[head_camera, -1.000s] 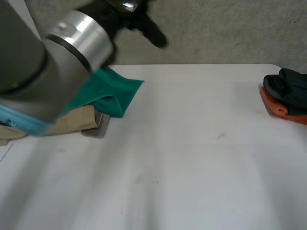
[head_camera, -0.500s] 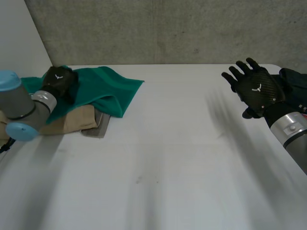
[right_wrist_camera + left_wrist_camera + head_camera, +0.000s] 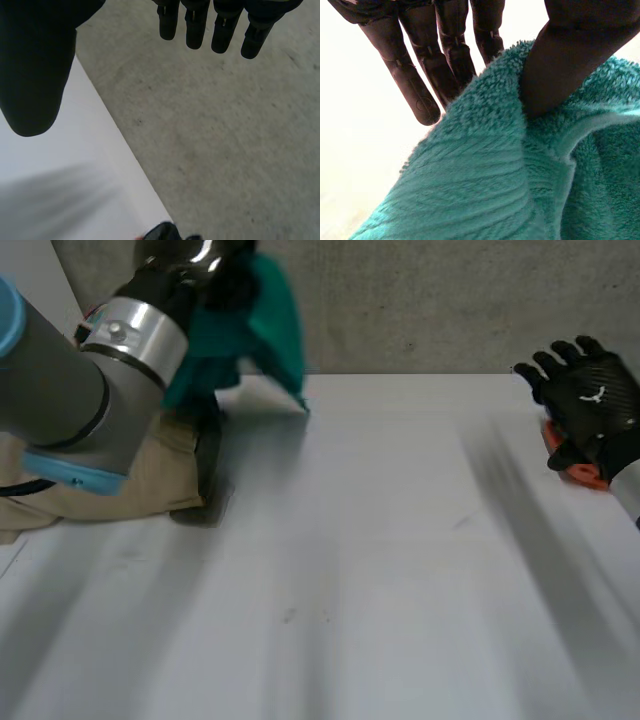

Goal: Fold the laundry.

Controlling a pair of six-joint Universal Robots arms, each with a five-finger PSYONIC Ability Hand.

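- Teal towel (image 3: 272, 325) up in the air at about eleven o'clock of the white table (image 3: 400, 570), drooping from the left hand (image 3: 228, 280) in front of the concrete wall (image 3: 430, 300).
- Clamped on an edge of that towel, as seen in the left wrist view: thumb (image 3: 565, 60) pressing into the terry pile from one side, fingers (image 3: 415, 85) straight and close together on the other, most tips hidden behind the cloth.
- Rest of the towel hanging loose below the pinch in soft folds, clear of the table.
- Grey left arm (image 3: 70, 390) with a light-blue cap across the ten o'clock corner, above a beige cloth (image 3: 150, 480) lying flat on the table there.
- Darker grey cloth (image 3: 205, 512) peeking out from under the beige one, on the side toward the table's middle.
- Right hand (image 3: 590, 405) raised over the three o'clock edge, fingers straight and spread apart, holding nothing.
- Same reading in the right wrist view: fingers side by side with gaps between, thumb (image 3: 35, 75) well apart from them, nothing in between; beyond the fingertips, the table's edge and a concrete floor (image 3: 225, 130).
- Orange cloth (image 3: 575, 468) at the three o'clock edge, partly hidden behind the right hand.
- Dark cloth (image 3: 165, 232) at the table's edge in the right wrist view, well apart from the fingertips.
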